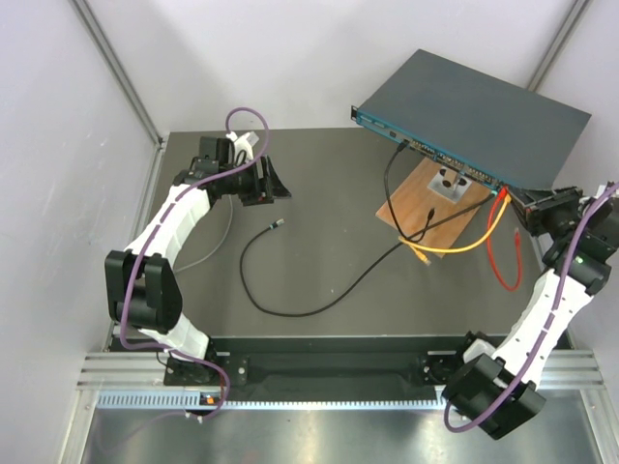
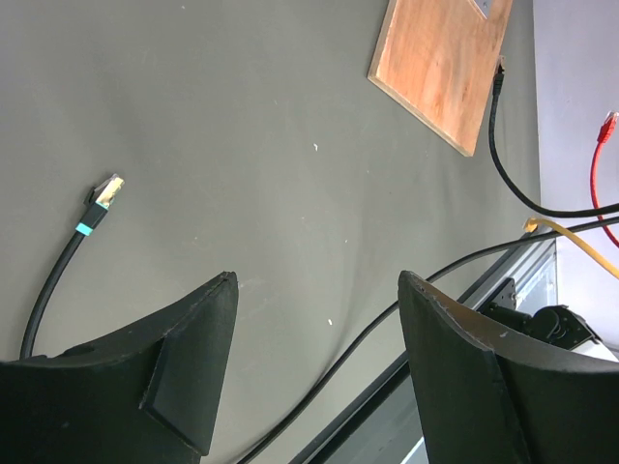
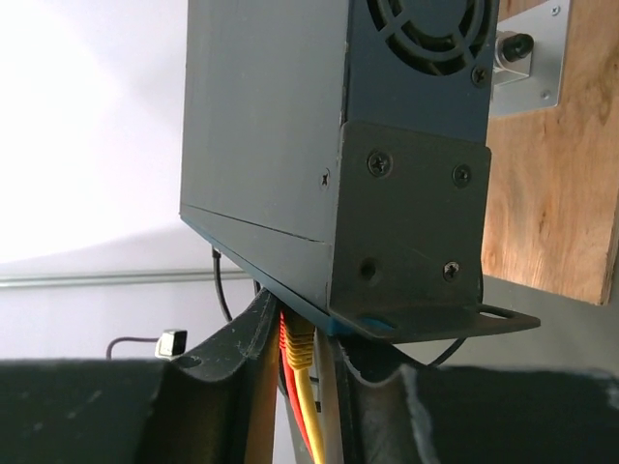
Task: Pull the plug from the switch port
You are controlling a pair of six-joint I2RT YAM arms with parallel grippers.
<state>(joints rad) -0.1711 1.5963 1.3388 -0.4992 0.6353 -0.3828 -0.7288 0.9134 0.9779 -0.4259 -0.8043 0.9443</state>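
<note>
Right gripper [image 3: 302, 329] pinches the yellow plug [image 3: 300, 353] beneath the switch [image 3: 280, 126], frame centre; left gripper [image 2: 317, 285] gapes empty above the table [image 2: 242, 145].

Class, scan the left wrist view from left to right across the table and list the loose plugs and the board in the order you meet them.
black plug with a teal band → brown wooden board → red plug

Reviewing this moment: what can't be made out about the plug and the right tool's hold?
Right wrist view: the socket holding the yellow plug; the bracket and lower edge of the switch hide the port face.
Right wrist view: whether the right tool clamps that plug, the red cable, or both; its fingers cover the contact.
Top view: individual sockets; too small.
</note>
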